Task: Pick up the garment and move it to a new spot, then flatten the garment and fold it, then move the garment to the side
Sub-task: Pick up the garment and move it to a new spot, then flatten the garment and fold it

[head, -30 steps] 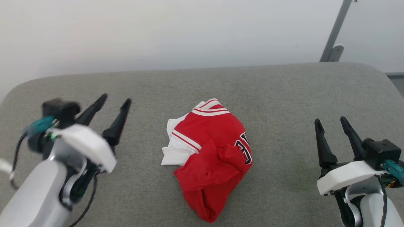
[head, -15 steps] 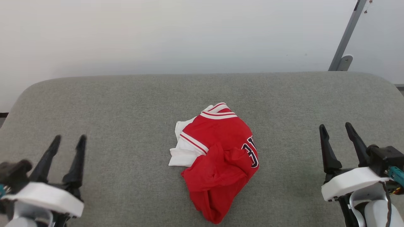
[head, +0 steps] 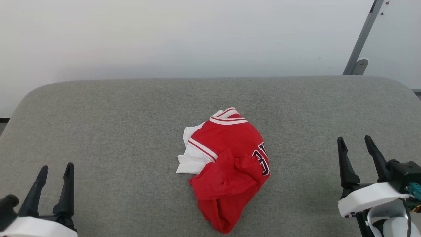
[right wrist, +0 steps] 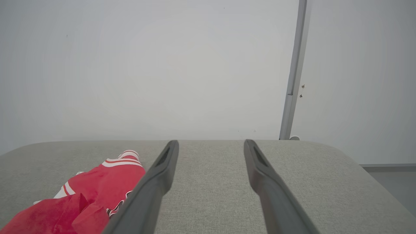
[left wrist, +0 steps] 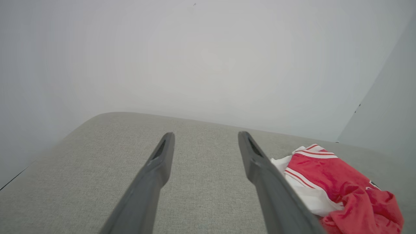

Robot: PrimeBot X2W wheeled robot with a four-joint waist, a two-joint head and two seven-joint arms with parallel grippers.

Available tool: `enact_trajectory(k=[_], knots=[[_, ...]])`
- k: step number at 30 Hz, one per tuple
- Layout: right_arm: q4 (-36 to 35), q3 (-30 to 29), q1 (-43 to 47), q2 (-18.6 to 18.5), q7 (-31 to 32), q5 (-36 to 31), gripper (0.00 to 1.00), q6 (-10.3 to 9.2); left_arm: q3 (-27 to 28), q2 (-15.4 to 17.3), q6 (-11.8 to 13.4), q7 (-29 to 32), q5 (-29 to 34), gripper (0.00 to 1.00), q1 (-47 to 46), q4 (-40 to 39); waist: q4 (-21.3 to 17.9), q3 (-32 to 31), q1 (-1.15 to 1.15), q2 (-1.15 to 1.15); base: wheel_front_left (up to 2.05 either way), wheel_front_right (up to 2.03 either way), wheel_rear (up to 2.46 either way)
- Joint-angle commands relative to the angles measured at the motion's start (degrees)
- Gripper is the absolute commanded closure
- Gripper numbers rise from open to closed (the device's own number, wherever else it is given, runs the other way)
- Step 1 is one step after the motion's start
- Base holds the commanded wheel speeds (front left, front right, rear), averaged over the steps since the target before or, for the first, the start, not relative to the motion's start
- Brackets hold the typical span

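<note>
The garment, a red jersey with white sleeve and striped trim, lies crumpled in a heap at the middle of the grey cushioned surface. Black-and-white lettering shows on its right side. My left gripper stands open at the lower left, well apart from the cloth, nothing between its fingers. My right gripper stands open at the lower right, also clear of it. In the left wrist view the garment lies to the right of the fingers. The right wrist view has the garment at the lower left.
The grey surface has rounded far corners and ends against a pale wall. A slanted grey metal post stands behind the far right corner. Bare cushion lies on both sides of the heap.
My left arm has drawn back from beside the garment to the lower left corner. The camera view shifted slightly. The garment and right gripper hold their places.
</note>
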Motion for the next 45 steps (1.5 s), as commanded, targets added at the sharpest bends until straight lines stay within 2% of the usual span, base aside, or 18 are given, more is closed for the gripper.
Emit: enact_trajectory(k=[1,13,23,29,33,40,45], knots=[[-0.08,-0.18,0.79,0.10,-0.21,-0.51,0.00,-0.04,0.73,-0.65,-0.47,-0.30,0.78,0.00,1.00,0.21,-0.03,0.02,0.00,0.00,0.00,0.00,0.00],[-0.40,0.22,0.94,0.48,0.35,-0.14,0.00,-0.03,4.78,-4.49,-3.93,-0.32,4.27,0.00,1.64,1.42,0.25,0.32,0.00,0.00,0.00,0.00,0.00],[0.73,7.53,-0.94,-0.42,4.34,2.16,0.00,-0.03,4.62,-5.77,-4.72,-0.32,5.58,0.00,0.74,0.87,2.87,1.15,0.00,0.00,0.00,0.00,0.00],[1.90,16.96,-3.97,-2.59,11.23,5.76,0.00,-0.04,3.22,-6.14,-5.02,0.27,5.03,0.00,-0.81,0.46,6.28,2.50,0.00,0.00,0.00,0.00,0.00],[3.56,24.63,-6.90,-5.44,19.52,9.51,0.00,-0.03,1.96,-6.62,-5.31,0.54,4.92,0.00,-2.26,0.39,9.36,3.97,0.00,0.00,0.00,0.00,0.00],[7.06,30.48,-10.32,-8.58,29.95,11.15,0.00,-0.03,-0.30,-7.61,-5.81,0.97,4.48,0.00,-4.48,1.12,13.43,6.24,0.00,0.00,0.00,0.00,0.00],[11.64,33.93,-12.96,-9.59,34.22,9.98,0.00,-0.04,-1.49,-8.03,-6.02,0.79,4.12,0.00,-5.97,2.31,15.40,7.74,0.00,0.00,0.00,0.00,0.00]])
